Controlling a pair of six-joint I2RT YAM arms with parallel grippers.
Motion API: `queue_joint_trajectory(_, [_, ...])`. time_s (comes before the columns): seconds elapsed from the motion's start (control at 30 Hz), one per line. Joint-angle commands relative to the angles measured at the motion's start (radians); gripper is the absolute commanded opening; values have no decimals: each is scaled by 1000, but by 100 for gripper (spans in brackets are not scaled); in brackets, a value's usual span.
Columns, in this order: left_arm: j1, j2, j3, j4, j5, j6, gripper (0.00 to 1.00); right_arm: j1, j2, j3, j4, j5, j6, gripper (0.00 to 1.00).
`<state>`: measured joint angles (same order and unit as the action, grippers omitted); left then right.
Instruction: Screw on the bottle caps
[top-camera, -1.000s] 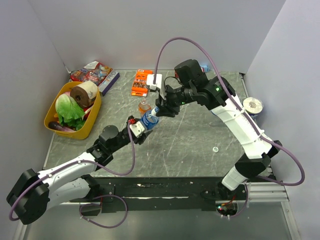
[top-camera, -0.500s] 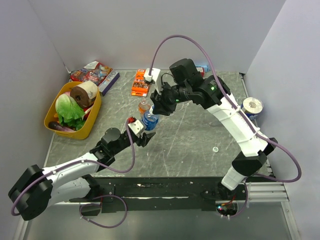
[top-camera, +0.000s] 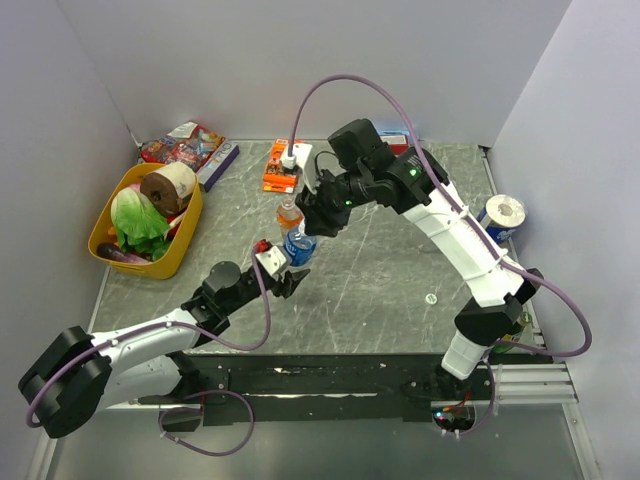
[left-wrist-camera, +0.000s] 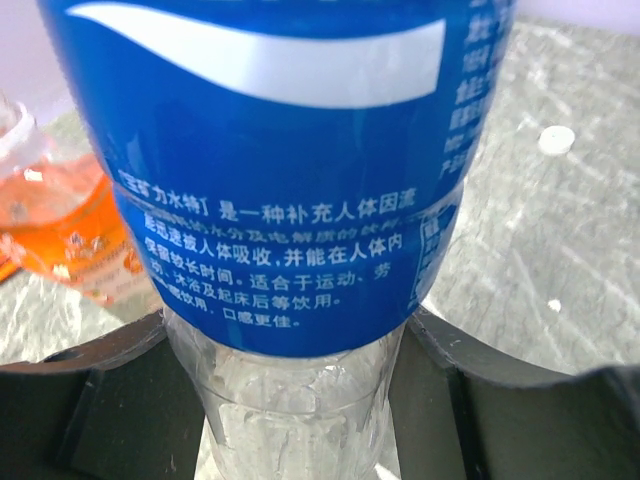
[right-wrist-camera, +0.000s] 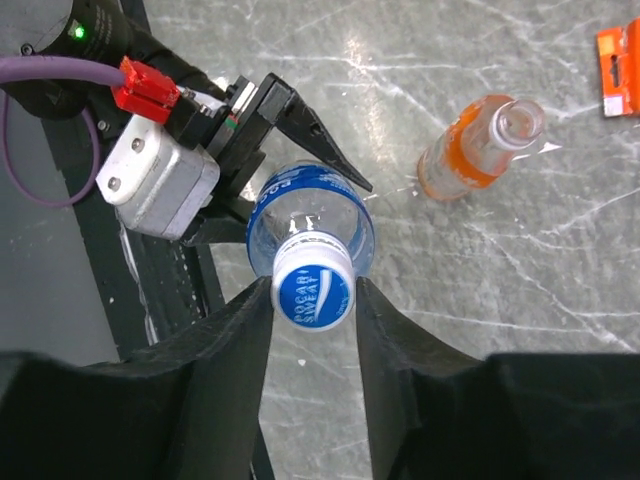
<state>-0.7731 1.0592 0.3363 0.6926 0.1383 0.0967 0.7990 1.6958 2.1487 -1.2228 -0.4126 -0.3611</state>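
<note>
Grey marbled table (top-camera: 390, 290) between pale walls, with a yellow basket (top-camera: 178, 258) at its far left. Near the middle, the left gripper (top-camera: 290, 268) clamps the lower body of a blue-label bottle (left-wrist-camera: 290, 180). From above, the right gripper (right-wrist-camera: 311, 288) is open around the blue-and-white cap (right-wrist-camera: 313, 295) sitting on that bottle's neck. Just beside stands an orange bottle (right-wrist-camera: 468, 162), its mouth uncapped. A white cap (top-camera: 431, 298) lies on the table, well apart to the right.

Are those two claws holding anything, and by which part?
Only the left one holds a clear plastic bottle with a blue label: the left gripper clamps its clear lower body, the right gripper is open around its blue-and-white screw cap.
</note>
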Motion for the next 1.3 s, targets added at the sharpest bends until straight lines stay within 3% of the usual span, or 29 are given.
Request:
queue_joint_trajectory(0.0, [-9, -10, 20, 183, 58, 0, 1, 11, 8, 28, -56, -9, -19, 54])
queue_joint_trajectory(0.17, [-11, -16, 9, 156, 61, -17, 1, 11, -7, 46, -107, 6, -35, 64])
queue_joint_trajectory(0.37, [-8, -24, 4, 136, 66, -11, 1, 5, -70, 4, -162, 29, -97, 69])
queue_joint_trajectory(0.47, [0, -28, 15, 95, 136, 18, 1, -14, -138, -33, -185, 28, -188, 69])
queue_joint_trajectory(0.73, [58, 13, 76, -79, 421, 236, 1, -31, -378, -251, -32, -90, -738, 67])
queue_joint_trajectory(0.87, [67, 68, 147, -177, 483, 316, 1, 15, -394, -274, -124, -136, -988, 67])
queue_joint_trajectory(1.07, [69, 97, 200, -263, 511, 391, 1, 63, -449, -404, -121, -126, -1176, 67])
queue_joint_trajectory(1.27, [69, 113, 236, -324, 534, 451, 1, 72, -421, -398, -133, -132, -1240, 66])
